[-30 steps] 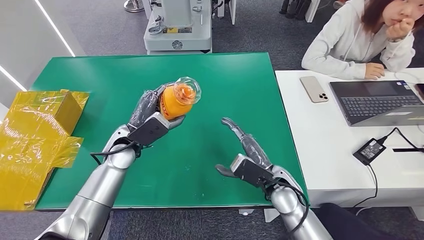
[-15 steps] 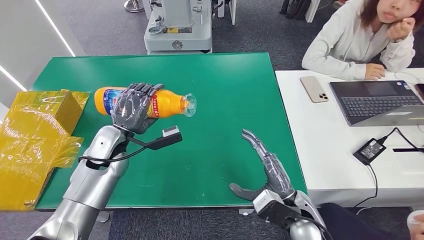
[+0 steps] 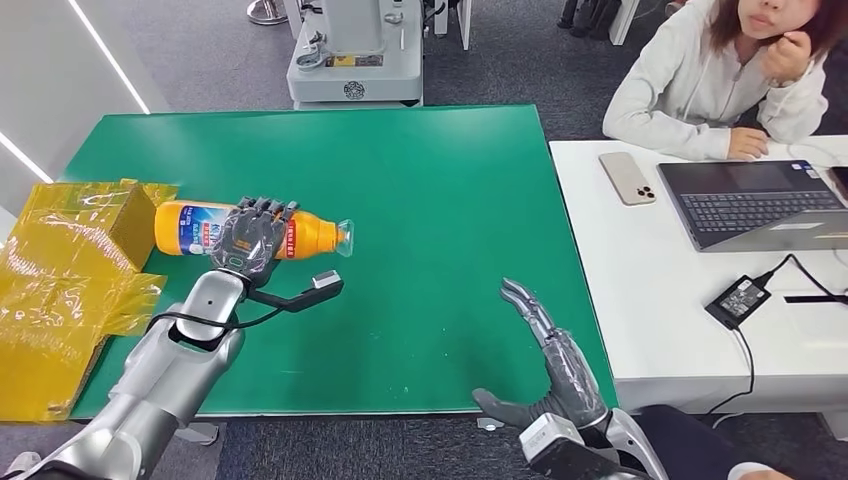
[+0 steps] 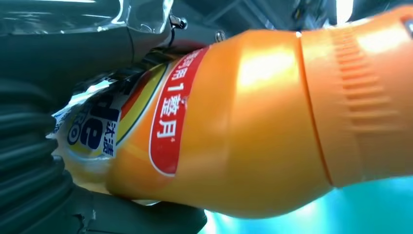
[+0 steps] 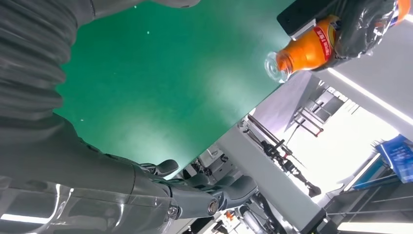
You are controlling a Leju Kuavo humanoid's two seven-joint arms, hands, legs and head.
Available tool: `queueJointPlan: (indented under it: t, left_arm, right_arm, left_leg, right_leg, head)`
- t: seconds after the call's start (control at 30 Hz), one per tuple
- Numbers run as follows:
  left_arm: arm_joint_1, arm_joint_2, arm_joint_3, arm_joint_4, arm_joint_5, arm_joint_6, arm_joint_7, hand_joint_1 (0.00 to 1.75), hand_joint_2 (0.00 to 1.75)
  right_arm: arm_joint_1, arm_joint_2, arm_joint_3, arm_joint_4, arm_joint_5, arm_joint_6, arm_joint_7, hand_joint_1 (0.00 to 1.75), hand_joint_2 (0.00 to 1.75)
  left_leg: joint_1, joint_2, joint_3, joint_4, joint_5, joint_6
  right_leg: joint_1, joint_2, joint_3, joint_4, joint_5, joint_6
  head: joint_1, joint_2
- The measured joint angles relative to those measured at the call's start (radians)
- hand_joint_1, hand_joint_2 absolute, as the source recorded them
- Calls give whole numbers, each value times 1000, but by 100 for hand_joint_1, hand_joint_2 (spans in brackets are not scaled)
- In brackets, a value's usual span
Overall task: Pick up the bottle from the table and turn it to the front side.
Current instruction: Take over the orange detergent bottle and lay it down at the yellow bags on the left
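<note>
The orange plastic bottle with a blue-and-white label and clear cap [image 3: 200, 228] is held on its side at about nine o'clock above the green worktop [image 3: 450, 180], base toward the crumpled yellow plastic wrapping [image 3: 60, 290] at the worktop's nine o'clock edge, cap pointing toward three o'clock. The left hand [image 3: 250, 238] is wrapped over the bottle's middle from above, fingers curled round its far side; the left wrist view shows the printed label with its red band facing the camera. The bottle hangs just above the worktop.

The right hand [image 3: 555, 365] holds nothing, fingers spread, near the five o'clock edge, well apart from the bottle.

The step in hand looks like setting the bottle down with the label front upward. To do it well, the wrist should settle the roll so the label faces up before the fingers loosen, as a round body will roll if released off-centre. Lower until the side bears fully, then open slowly and lift straight away, keeping the base short of the wrapping.
</note>
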State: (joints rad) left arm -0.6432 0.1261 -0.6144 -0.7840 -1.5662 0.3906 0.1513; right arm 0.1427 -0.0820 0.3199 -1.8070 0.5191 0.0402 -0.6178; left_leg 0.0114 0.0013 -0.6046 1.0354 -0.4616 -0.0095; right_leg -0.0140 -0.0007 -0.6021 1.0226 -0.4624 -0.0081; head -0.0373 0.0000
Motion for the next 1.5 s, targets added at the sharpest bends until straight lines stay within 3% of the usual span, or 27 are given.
queueJointPlan:
  t: [0.13,0.4,0.77,1.37,1.43,1.5]
  left_arm:
    - [-13,9,-32,73,-1,-77,92,175,175]
    - [-12,19,-46,197,-2,-143,198,175,175]
    - [-11,29,-47,268,-2,-123,273,175,175]
    - [-9,40,-47,290,-2,-110,283,175,175]
    - [-9,40,-46,293,12,-95,253,175,175]
    - [-7,38,-28,297,68,-66,165,175,175]
  right_arm:
    - [13,1,0,-2,11,2,1,0,175]
    - [46,6,0,-6,24,3,11,0,175]
    - [85,33,0,-14,25,10,43,0,175]
    - [96,45,1,-16,23,25,45,0,175]
    - [96,46,2,-14,21,28,46,0,175]
    - [96,47,2,-13,18,30,47,0,175]
  left_leg:
    - [0,0,0,0,0,0]
    - [0,0,0,-1,0,0]
    - [0,0,0,-1,0,0]
    - [0,0,2,-1,0,0]
    - [0,0,2,-1,0,0]
    - [0,0,2,-1,0,0]
  right_leg:
    - [0,0,0,0,0,0]
    - [0,0,0,0,0,0]
    - [0,0,1,0,0,0]
    - [0,0,2,0,0,0]
    - [0,0,2,0,0,0]
    - [0,-1,2,0,0,0]
  head:
    - [0,0]
    - [0,0]
    - [0,0]
    - [0,0]
    - [0,0]
    - [0,0]
